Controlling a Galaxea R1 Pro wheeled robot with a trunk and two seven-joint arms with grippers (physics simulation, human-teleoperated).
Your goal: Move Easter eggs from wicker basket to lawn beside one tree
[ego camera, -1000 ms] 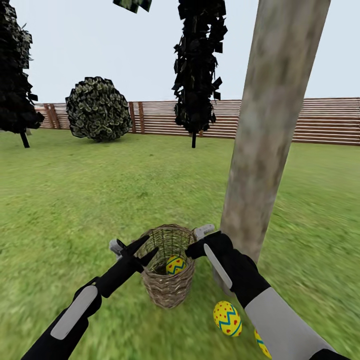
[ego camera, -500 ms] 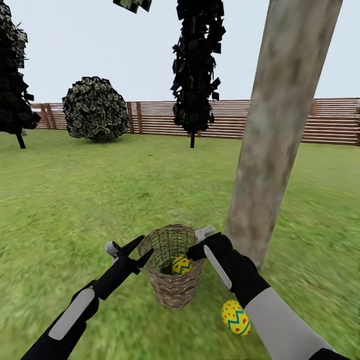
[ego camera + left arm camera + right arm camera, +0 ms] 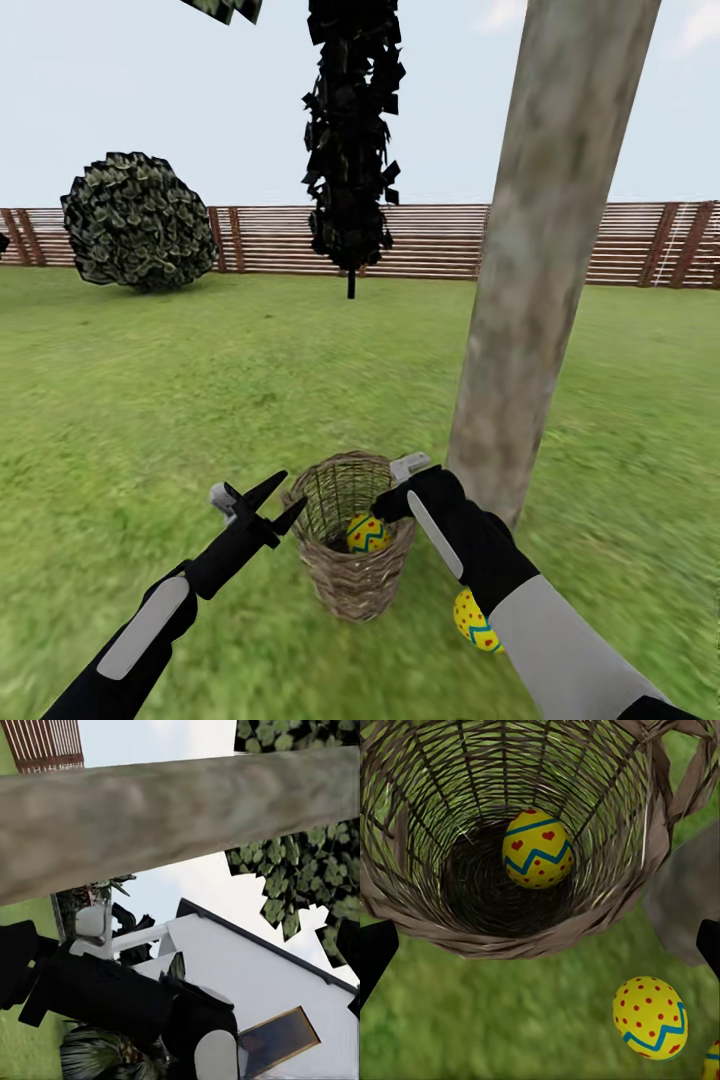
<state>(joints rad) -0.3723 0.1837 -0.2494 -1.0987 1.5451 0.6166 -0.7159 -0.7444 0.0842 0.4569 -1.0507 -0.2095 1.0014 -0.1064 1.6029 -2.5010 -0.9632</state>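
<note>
The wicker basket (image 3: pixel 352 560) stands on the lawn (image 3: pixel 200 400) just in front of the thick tree trunk (image 3: pixel 540 260). One Easter egg (image 3: pixel 368 533) lies inside it, seen plainly in the right wrist view as the egg (image 3: pixel 538 847) on the basket's floor. A second egg (image 3: pixel 470 620) lies on the grass by the trunk, half hidden by my right forearm; the right wrist view shows that egg (image 3: pixel 651 1018) and a sliver of a third egg (image 3: pixel 711 1069). My right gripper (image 3: pixel 392 492) hangs open over the basket's right rim. My left gripper (image 3: pixel 288 495) is open beside the left rim.
A round leafy bush (image 3: pixel 135 220) and a thin-trunked dark tree (image 3: pixel 350 150) stand far off before the brown slat fence (image 3: pixel 620 245). Open grass spreads to the left and right of the trunk. The left wrist view shows the trunk (image 3: pixel 180 817) and a white house (image 3: pixel 247 975).
The whole view has swung, sliding the bush and thin tree leftward. Both grippers hold the same open pose beside the basket, and the egg on the grass now sits further under my right forearm.
</note>
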